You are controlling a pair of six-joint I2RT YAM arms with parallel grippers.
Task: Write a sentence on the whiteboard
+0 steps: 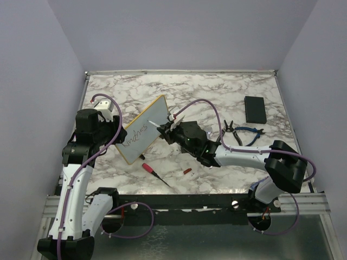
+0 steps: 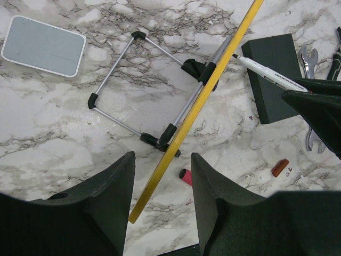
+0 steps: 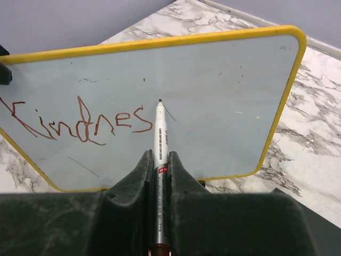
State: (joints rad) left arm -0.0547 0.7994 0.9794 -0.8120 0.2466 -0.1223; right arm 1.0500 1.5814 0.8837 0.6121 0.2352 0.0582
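Right wrist: right gripper [image 3: 159, 160] pinching marker [image 3: 160, 133], tip at whiteboard [image 3: 224, 96] face, 3 o'clock of sentence [image 3: 80, 120] ("Kindnes"). Board propped on stand [image 2: 138, 90], 9 o'clock of table [image 1: 217, 92] centre. Fingers of left gripper [image 2: 162, 160] spread astride yellow edge. Judged light, stiff, tippy; brace by frame.

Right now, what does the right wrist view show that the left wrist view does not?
Only the right wrist view: the whiteboard face with the red sentence, reading "Kindnes". Only the left wrist view: the metal stand behind the board and a black slab. Both: the board's yellow frame and the marker in the right gripper.
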